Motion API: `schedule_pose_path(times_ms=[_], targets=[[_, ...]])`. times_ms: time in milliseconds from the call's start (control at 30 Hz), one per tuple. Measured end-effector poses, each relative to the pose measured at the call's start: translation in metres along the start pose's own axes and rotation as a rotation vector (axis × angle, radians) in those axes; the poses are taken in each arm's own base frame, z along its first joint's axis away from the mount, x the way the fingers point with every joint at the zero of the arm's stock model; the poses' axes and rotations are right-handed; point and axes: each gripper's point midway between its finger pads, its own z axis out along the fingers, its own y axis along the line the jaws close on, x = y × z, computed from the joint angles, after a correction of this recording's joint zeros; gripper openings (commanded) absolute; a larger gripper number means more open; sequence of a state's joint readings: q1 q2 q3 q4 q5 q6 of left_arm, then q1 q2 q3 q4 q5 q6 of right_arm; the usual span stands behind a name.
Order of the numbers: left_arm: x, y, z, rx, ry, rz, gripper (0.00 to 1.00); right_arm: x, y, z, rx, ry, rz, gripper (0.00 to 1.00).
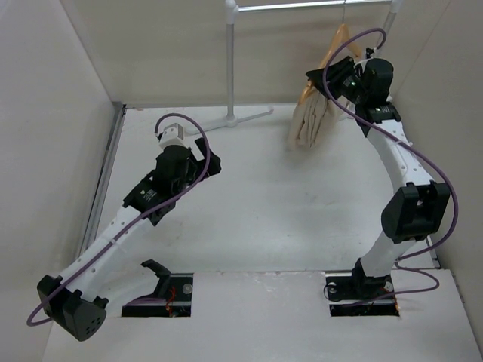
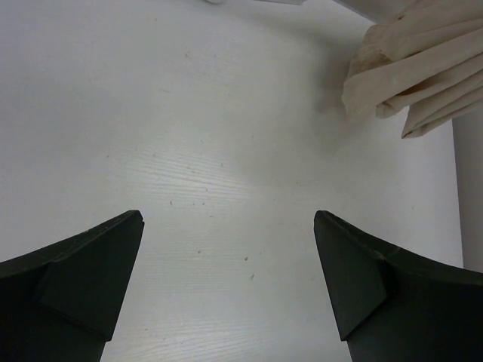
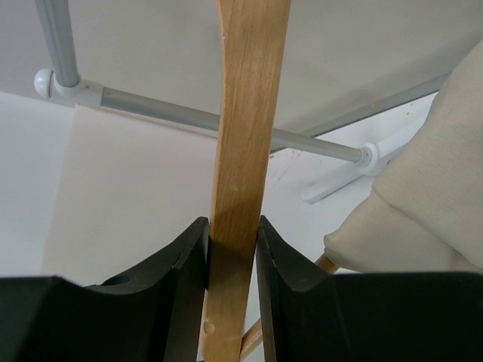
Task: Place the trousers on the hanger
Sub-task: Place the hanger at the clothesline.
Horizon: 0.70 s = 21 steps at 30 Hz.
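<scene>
So the beige trousers (image 1: 308,121) are hanging folded over the light-wood hanger (image 1: 339,39) at the far right of the desk (image 1: 264,204), and the hanger's thin hook is reaching up to the top bar of the white garment rail (image 1: 231,68). The right end effector (image 3: 232,256) is pinching one sloping wooden arm of the hanger, fingers pressing on both sides, with the trousers bulging just to its right in the wrist view. The left end effector (image 2: 226,219) is hovering over bare desk with fingers spread wide, gripping nothing, well apart from the cloth. Can't tell if the trousers' folded lower ends are touching the desk. The rail's upright and feet are standing left of the trousers, at the back.
</scene>
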State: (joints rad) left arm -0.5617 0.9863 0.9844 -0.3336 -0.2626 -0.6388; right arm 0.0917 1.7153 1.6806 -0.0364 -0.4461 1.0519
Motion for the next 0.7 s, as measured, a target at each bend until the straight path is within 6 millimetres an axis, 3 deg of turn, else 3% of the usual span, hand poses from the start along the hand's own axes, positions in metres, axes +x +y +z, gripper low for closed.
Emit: schedule_pose_path(times_ms=[133,300,633,700], targets=[[0.004,0.007,0.003,-0.013,0.013,-0.018,1.0,-0.007,-0.006,-0.001,0.005,-0.015,-0.001,0.44],[0.008,0.016,0.007,-0.027,0.031,-0.045,1.0,-0.018,-0.001,-0.002,-0.031,-0.048,-0.033,0.68],[0.012,0.026,0.011,-0.05,0.043,-0.067,1.0,-0.012,-0.016,-0.003,-0.016,-0.048,-0.054,0.99],[0.011,0.027,0.011,-0.051,0.043,-0.071,1.0,-0.01,-0.016,-0.009,-0.009,-0.052,-0.065,1.0]])
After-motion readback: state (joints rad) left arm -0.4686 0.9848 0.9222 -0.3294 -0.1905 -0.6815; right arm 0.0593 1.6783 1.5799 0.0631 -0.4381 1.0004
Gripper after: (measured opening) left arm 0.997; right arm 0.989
